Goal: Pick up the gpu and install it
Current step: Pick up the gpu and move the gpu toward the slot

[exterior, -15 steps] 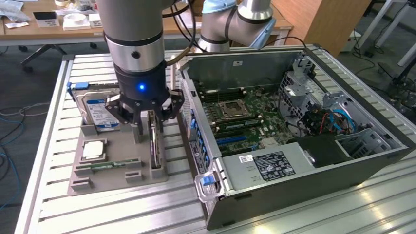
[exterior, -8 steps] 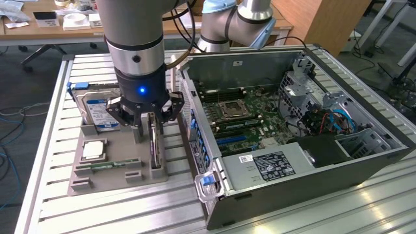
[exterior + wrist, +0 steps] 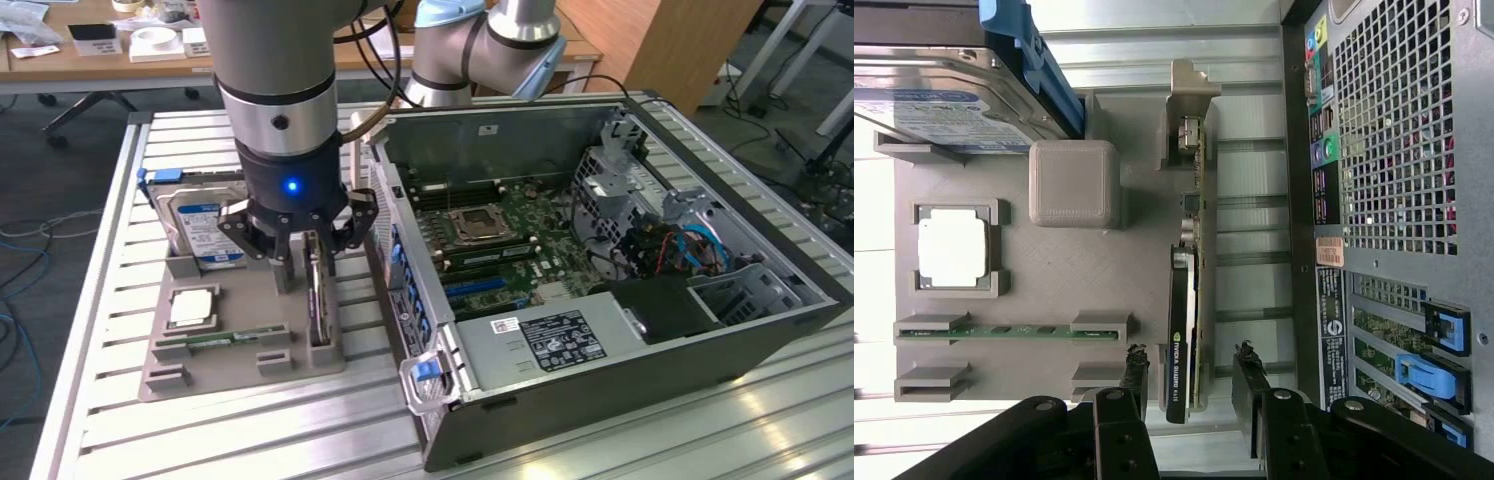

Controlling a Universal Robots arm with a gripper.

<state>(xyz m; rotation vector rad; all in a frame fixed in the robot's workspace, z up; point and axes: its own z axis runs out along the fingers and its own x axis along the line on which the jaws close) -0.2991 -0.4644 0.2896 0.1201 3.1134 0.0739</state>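
Not much legible here tbh. The gpu (image 3: 1179, 340) has white lettering along its black edge in the wrist view. It looks like "NVIDIA QUADRO" to me, and anything after that is too small. The hard drive (image 3: 914, 70) wears a blue and white label (image 3: 924, 112), print unreadable. The computer case (image 3: 641, 390) has a black label (image 3: 554, 341) with white print, a small white sticker (image 3: 503, 325) beside it, and an orange sticker (image 3: 1329, 252) on the back panel. Can't read any of those.
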